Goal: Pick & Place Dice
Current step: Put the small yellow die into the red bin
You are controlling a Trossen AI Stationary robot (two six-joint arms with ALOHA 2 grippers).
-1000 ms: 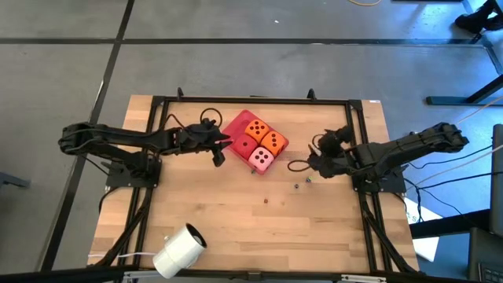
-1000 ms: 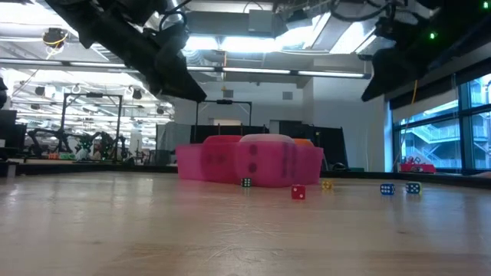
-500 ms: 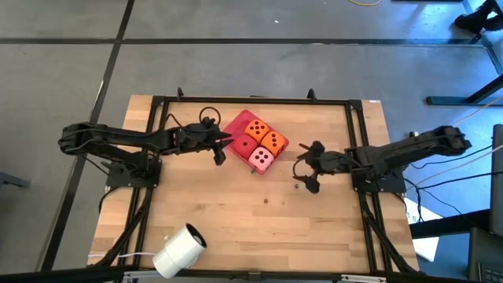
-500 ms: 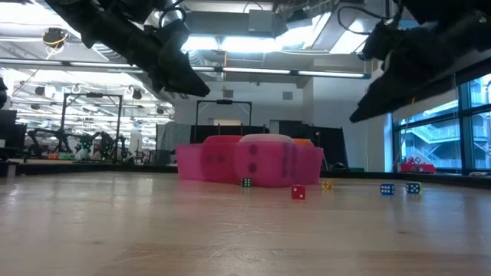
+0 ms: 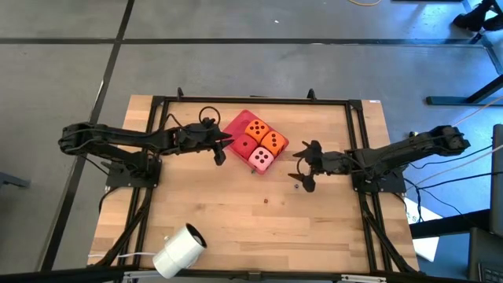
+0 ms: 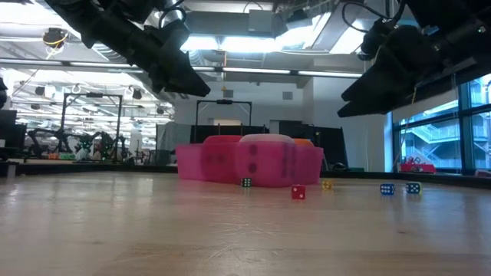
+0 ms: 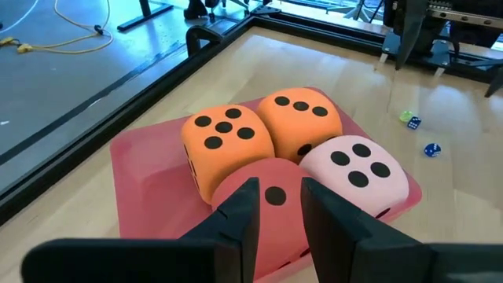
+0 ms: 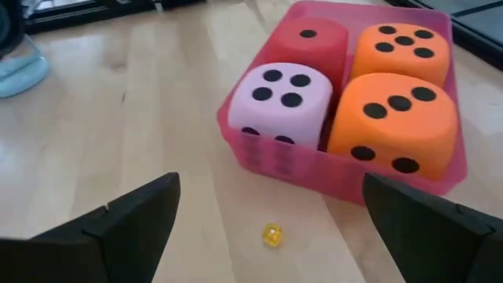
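The worktop [image 5: 236, 228] was seen as a wooden surface inside a dark frame, with both arms reaching inward over it. A white roll [image 5: 179, 249] was lying near its front left corner, well apart from everything else.

A pink tray [image 8: 271, 161] was set toward the back middle of the worktop, turned at an angle. All four dice were packed inside it, touching one another in a two-by-two block. One orange die [image 7: 225, 141] and the second orange die [image 7: 300, 119] were placed on the far side from the left arm; the red die [image 7: 271, 185] was seated at the corner nearest the left gripper, one pip up. The pink die [image 8: 280, 98] was seated at the front corner, four pips up.

The left gripper [image 7: 275, 216] was held just beside the tray's left edge, raised off the worktop, its fingers set narrow with a small gap and nothing between them. The right gripper [image 8: 271, 236] was held to the right of the tray, apart from it, fingers spread wide and empty.

Tiny dice were scattered on the bare wood: a yellow one [image 8: 272, 234] just in front of the tray, a blue one [image 7: 431, 149] and a green one [image 7: 409, 119] farther right, and a red one [image 6: 298, 192] nearer the front.
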